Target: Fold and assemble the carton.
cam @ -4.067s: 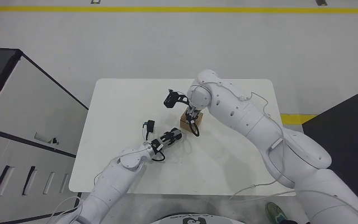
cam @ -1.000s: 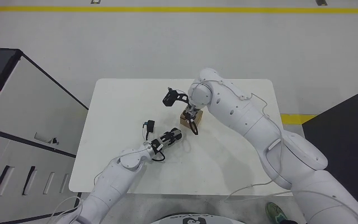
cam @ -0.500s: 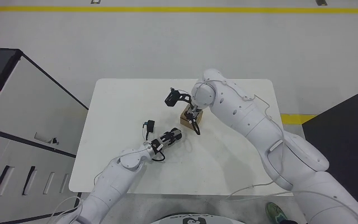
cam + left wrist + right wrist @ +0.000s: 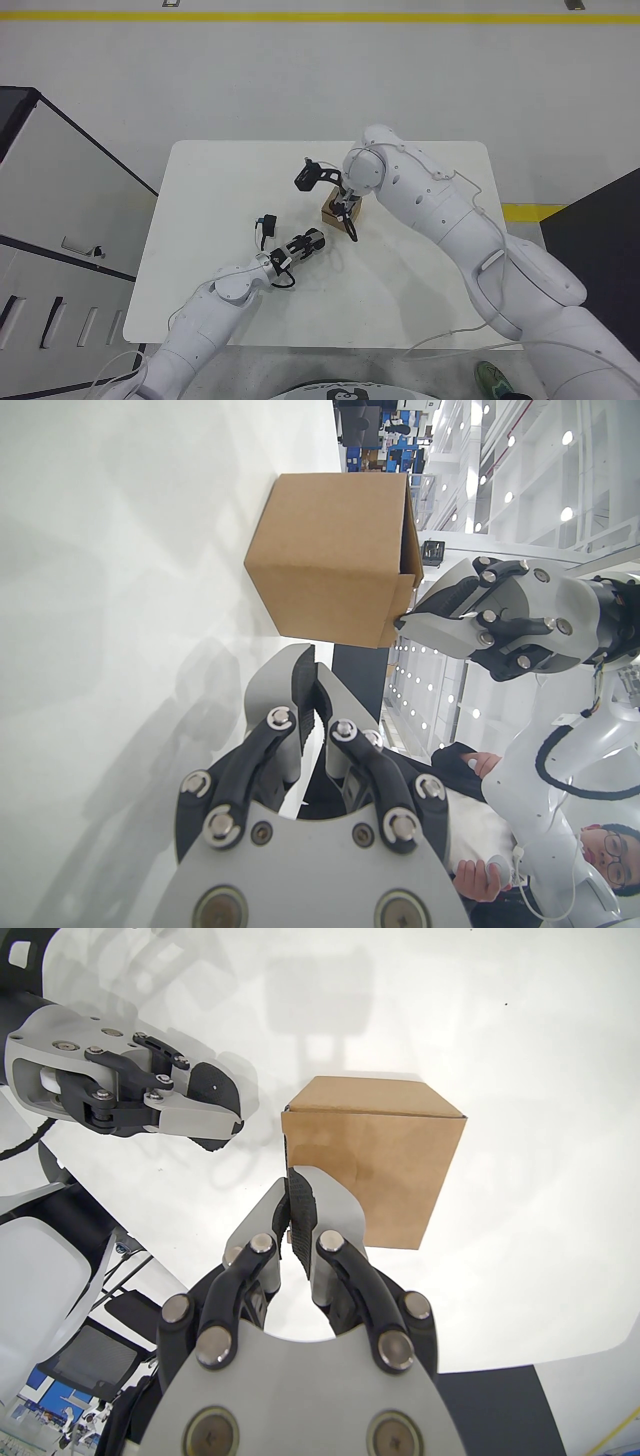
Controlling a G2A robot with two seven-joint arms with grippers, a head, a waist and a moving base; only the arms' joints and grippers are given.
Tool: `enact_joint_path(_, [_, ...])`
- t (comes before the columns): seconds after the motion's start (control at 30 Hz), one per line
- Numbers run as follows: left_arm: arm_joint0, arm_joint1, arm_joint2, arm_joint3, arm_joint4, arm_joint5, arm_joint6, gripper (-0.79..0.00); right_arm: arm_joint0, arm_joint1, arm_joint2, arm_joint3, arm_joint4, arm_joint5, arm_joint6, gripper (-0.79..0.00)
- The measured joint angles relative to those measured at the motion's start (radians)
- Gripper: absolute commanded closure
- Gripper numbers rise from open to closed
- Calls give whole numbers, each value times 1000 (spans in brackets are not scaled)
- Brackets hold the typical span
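Your right tool [image 4: 296, 1188] has shifted only slightly over the carton [image 4: 330, 565] since the earlier frames, and the left arm has held still. The left tool [image 4: 311, 672] is empty with its fingers pressed together, just near-left of the carton. The carton stands squared up mid-counter [image 4: 220, 200]. The right tool is closed, its tip against the carton's top corner, probably seating the last flap.

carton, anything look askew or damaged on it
No damage shows, but the carton isn't fully closed: in the left wrist view one flap stands slightly proud at its upper face, where the shut right pincer tip touches it.
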Motion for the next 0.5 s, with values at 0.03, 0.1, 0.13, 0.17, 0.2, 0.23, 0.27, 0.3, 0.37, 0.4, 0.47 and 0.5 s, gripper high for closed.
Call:
enact_joint_path(0.03, [0,0,0,0,0,0,0,0,0,-1,-1,3,1,-1,-1,0])
enact_joint_path(0.1, [0,0,0,0,0,0,0,0,1,-2,-2,8,3,-3,-3,0])
enact_joint_path(0.13, [0,0,0,0,0,0,0,0,1,-3,-3,11,4,-4,-5,0])
enact_joint_path(0.17, [0,0,0,0,0,0,0,0,2,-4,-3,14,5,-5,-6,0])
enact_joint_path(0.2, [0,0,0,0,0,0,0,0,2,-5,-4,17,5,-6,-6,0])
enact_joint_path(0.23, [0,0,0,0,0,0,0,0,3,-6,-5,20,6,-7,-7,0])
enact_joint_path(0.27, [0,0,0,0,0,0,0,0,3,-6,-6,23,7,-9,-8,0])
enact_joint_path(0.3, [0,0,0,0,0,0,0,0,4,-7,-6,25,8,-10,-9,0])
enact_joint_path(0.37, [0,0,0,0,0,0,0,0,5,-9,-8,33,10,-12,-12,0])
enact_joint_path(0.4, [0,0,0,0,0,0,0,0,5,-10,-8,36,11,-13,-13,0])
enact_joint_path(0.47, [0,0,0,0,0,0,0,0,7,-12,-10,42,14,-15,-15,0])
enact_joint_path(0.5, [0,0,0,0,0,0,0,0,7,-13,-10,45,15,-17,-16,0])
